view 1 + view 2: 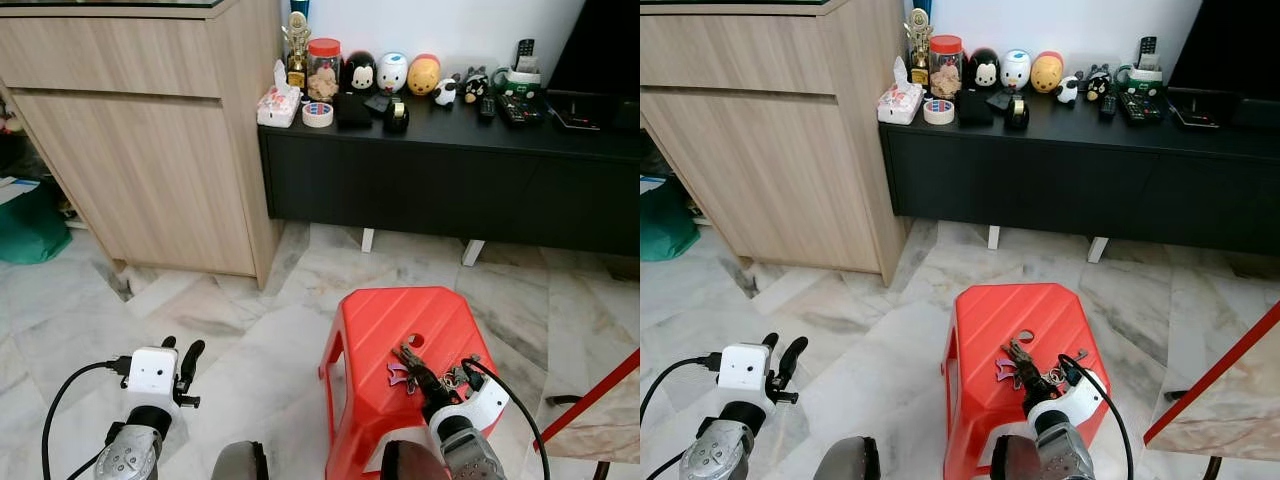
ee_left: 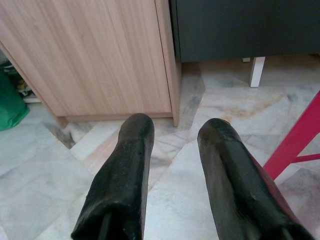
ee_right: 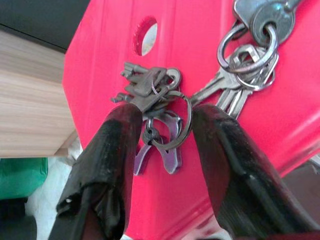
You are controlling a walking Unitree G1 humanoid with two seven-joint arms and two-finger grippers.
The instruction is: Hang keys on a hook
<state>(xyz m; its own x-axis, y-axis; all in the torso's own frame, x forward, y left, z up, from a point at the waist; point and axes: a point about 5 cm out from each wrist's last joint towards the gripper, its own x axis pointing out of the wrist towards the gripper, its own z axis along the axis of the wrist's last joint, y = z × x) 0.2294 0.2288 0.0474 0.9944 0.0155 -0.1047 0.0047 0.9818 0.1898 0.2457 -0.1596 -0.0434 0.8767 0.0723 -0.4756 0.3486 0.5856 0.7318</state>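
Note:
A bunch of keys on a metal ring, with a purple tag, lies on top of a red plastic stool near its round hole. A second bunch of keys lies just beside it. My right gripper is down at the stool top and open. Its two black fingers stand on either side of the key ring, and one finger touches the keys. My left gripper hangs open low on the left over the marble floor, holding nothing.
A wooden cabinet stands at the left, with a green bag beside it. A low black sideboard at the back carries figurines, a jar, tape and remotes. A red bar slants at the right edge.

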